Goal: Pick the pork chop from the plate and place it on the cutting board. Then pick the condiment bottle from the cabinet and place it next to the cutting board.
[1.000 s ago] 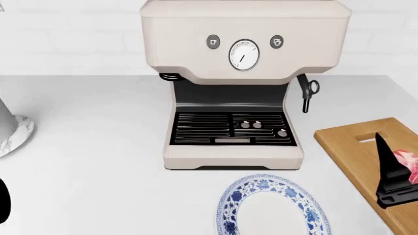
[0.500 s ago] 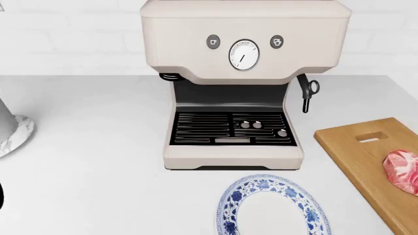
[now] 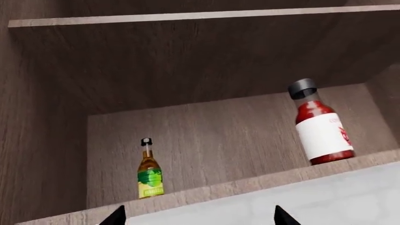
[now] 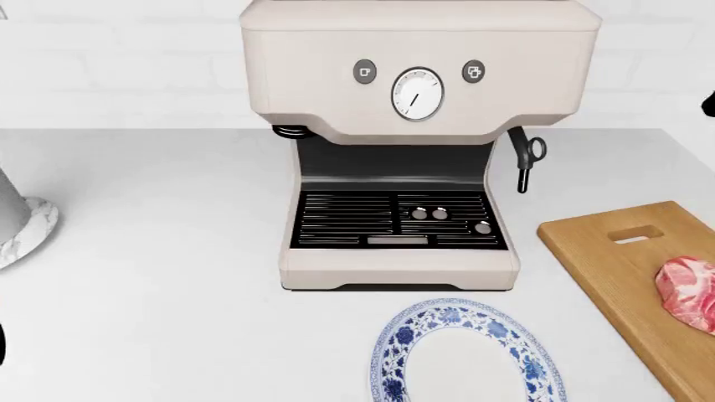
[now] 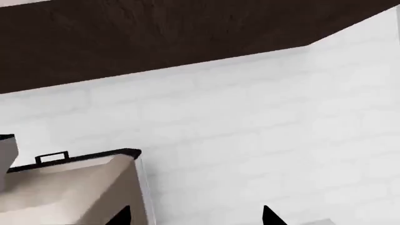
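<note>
Head view, read from the left: a marble-based object [image 4: 25, 230] sits at the counter's [image 4: 167, 276] edge, then the espresso machine [image 4: 414, 142] at centre, the plate [image 4: 464, 352] just in front of it with its blue-patterned rim and nothing on it, and the cutting board [image 4: 614, 260] at the right. The pork chop [image 4: 687, 293] lies on the board, past its slot handle, partly cut off by the frame edge. Neither gripper is near the meat; only a dark sliver of arm shows at the far right edge.

Left wrist view: the left gripper [image 3: 196, 216] shows only two dark fingertips [image 3: 115, 216], set well apart with nothing between them, so it is released. Ahead of it is an open wooden cabinet [image 3: 206, 70]. On the shelf a small green-labelled bottle [image 3: 149, 169] stands ahead of one fingertip, and the condiment bottle [image 3: 317, 124], with black cap, red sauce and white label, stands ahead of and beyond the other, well apart from both.

Right wrist view: the right gripper [image 5: 195, 216] likewise shows two spread tips, grasping nothing, facing a white brick wall [image 5: 262, 140], with the machine's top beside it.
</note>
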You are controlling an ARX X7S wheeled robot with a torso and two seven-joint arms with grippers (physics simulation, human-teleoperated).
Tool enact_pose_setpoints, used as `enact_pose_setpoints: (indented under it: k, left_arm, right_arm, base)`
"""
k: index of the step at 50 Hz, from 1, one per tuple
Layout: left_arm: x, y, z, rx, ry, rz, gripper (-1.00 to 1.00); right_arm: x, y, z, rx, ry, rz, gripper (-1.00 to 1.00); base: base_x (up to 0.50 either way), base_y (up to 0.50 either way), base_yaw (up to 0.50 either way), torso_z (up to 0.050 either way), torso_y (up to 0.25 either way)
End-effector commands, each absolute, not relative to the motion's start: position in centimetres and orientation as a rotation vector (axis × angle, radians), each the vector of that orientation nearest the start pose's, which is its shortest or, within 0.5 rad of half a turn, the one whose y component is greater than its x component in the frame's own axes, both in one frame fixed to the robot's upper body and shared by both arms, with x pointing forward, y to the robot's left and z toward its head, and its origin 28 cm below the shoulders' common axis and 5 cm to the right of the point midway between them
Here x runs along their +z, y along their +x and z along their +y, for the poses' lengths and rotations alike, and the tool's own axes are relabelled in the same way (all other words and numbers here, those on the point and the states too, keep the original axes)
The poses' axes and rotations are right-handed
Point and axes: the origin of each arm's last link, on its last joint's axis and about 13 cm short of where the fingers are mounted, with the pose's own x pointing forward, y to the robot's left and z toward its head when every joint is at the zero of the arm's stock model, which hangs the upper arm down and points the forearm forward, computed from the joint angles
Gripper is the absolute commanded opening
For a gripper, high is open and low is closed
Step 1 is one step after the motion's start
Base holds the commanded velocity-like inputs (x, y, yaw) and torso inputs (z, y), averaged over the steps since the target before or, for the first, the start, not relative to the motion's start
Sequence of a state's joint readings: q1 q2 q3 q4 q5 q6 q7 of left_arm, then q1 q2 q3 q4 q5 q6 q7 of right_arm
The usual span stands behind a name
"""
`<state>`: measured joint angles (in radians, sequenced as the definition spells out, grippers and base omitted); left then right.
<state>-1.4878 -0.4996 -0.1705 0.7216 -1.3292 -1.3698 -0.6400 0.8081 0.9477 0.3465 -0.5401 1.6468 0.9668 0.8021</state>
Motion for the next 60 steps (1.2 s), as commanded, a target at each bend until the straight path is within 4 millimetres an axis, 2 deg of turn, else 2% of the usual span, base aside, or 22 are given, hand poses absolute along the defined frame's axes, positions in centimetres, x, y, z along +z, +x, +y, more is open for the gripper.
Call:
enact_pose_setpoints:
  k: [1,7,31,42,53,56,60]
  left_arm:
    - [39.4,17.7,24.5,-0.205,0.141,-0.745,1.0]
    - [39.3,17.6,24.7,-0.202,0.136,-0.746,1.0]
    - [39.2,17.7,24.6,-0.206,0.135,-0.747,1.0]
    - [38.8,17.2,24.9,-0.21,0.127,-0.747,1.0]
    - [38.4,17.0,25.3,-0.21,0.121,-0.751,1.0]
    - [38.3,17.1,25.4,-0.209,0.116,-0.75,1.0]
    - [38.1,17.2,25.6,-0.209,0.112,-0.751,1.0]
  right_arm:
    - [48.3,15.3,-12.1,0.161,-0.191,-0.724,1.0]
    - [48.3,15.1,-11.3,0.19,-0.194,-0.738,1.0]
    - [48.5,15.5,-11.5,0.169,-0.196,-0.746,1.0]
    - [51.9,17.2,-10.3,0.181,-0.169,-0.723,1.0]
    - [54.3,22.2,-8.0,0.212,-0.138,-0.574,1.0]
    - [56.6,23.1,-7.4,0.213,-0.118,-0.545,1.0]
    - [58.1,24.4,-7.1,0.204,-0.08,-0.504,1.0]
  base:
    - [0.0,0.0,0.0,0.0,0.0]
    - [0.0,0.0,0.0,0.0,0.0]
    - [0.0,0.0,0.0,0.0,0.0]
    - [0.0,0.0,0.0,0.0,0.0]
    - [0.0,0.0,0.0,0.0,0.0]
    - [0.0,0.0,0.0,0.0,0.0]
    - [0.0,0.0,0.0,0.0,0.0]
